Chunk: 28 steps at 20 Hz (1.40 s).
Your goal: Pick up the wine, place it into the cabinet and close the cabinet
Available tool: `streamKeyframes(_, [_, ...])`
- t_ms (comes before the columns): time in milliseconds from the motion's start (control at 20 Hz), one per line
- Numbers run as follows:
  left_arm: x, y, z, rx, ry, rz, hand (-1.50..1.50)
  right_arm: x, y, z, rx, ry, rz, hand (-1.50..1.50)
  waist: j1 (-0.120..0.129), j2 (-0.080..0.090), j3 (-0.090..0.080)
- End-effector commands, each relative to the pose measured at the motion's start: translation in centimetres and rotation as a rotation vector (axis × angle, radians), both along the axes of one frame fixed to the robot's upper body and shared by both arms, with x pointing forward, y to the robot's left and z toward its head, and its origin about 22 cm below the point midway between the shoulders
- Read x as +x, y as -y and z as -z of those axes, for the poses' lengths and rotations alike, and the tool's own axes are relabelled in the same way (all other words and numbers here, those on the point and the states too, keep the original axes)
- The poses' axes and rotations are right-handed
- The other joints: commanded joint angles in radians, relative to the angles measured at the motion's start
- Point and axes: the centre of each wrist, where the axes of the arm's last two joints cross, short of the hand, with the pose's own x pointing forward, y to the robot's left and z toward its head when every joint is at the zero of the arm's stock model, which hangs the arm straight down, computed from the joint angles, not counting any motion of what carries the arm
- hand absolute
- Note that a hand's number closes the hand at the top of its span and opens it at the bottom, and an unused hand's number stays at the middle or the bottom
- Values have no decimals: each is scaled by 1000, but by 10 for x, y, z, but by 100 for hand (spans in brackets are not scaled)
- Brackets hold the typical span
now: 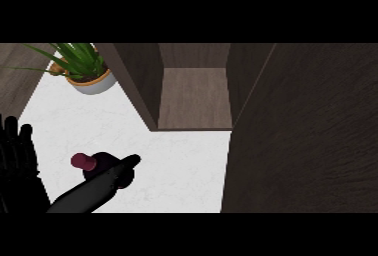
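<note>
The wine bottle [83, 161] stands on the white counter [177, 170] at the lower left; its maroon cap shows, and its dark body is mostly hidden. My left hand's thumb reaches in from the lower left, across the bottle, dark against dark. In front of the bottle, further back, is the open cabinet [196, 100], with a bare wooden shelf inside. Its right door [303, 135] swings out towards me and fills the right side of the view. My left hand [16, 160] rests open at the left edge, fingers up.
A potted green plant [87, 75] in a white and orange pot stands at the back left, next to the cabinet's left side wall. Bare white counter lies between the bottle and the cabinet opening.
</note>
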Motion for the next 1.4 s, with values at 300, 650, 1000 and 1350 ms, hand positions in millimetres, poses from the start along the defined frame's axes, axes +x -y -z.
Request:
streamKeyframes(300, [-10, -20, 45, -34, -109, 8, -150, -53, 16, -40, 42, 83, -33, -150, -7, -1, -2])
streamKeyframes(650, [13, -32, 79, -78, -148, 10, -150, -44, 5, -33, 61, 62, -48, -150, -6, 1, -1])
streamKeyframes(1000, [10, -63, 112, -90, -179, -19, -150, -46, 7, -34, 63, 71, -34, -150, -6, -1, -2])
streamKeyframes(1350, [12, -90, 143, -91, -195, -23, -150, -49, 11, -31, 44, 52, -31, -150, -4, -1, -1])
